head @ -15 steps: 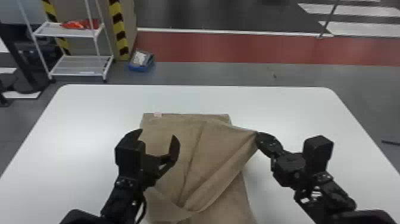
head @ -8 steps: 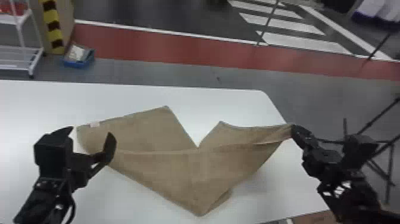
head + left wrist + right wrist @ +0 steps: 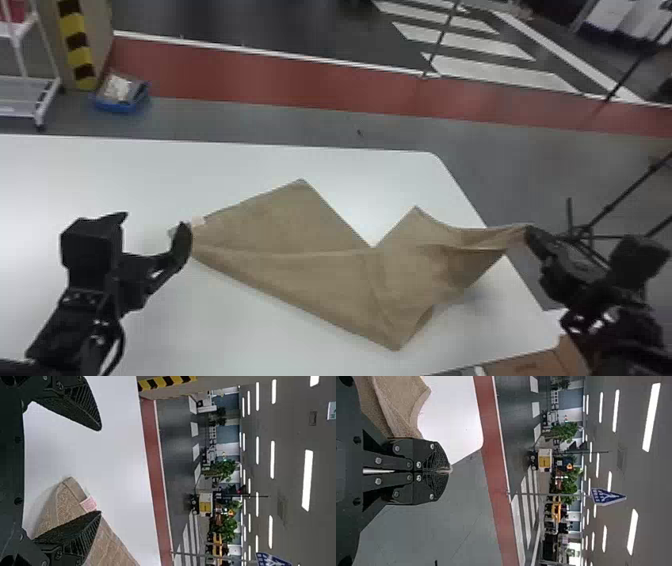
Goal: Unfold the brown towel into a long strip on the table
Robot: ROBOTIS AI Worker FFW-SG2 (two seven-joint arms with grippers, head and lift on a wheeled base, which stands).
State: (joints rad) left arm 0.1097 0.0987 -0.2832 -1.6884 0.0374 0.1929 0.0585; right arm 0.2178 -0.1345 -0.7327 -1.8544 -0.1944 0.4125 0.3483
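matt brown cloth towel (image 3: 320, 270), smooth white table (image 3: 125, 185), ridged black jaws

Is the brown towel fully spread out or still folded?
Partly unfolded: the towel lies skewed in a V, creased, one corner pinched in the right end effector beyond the table's edge.
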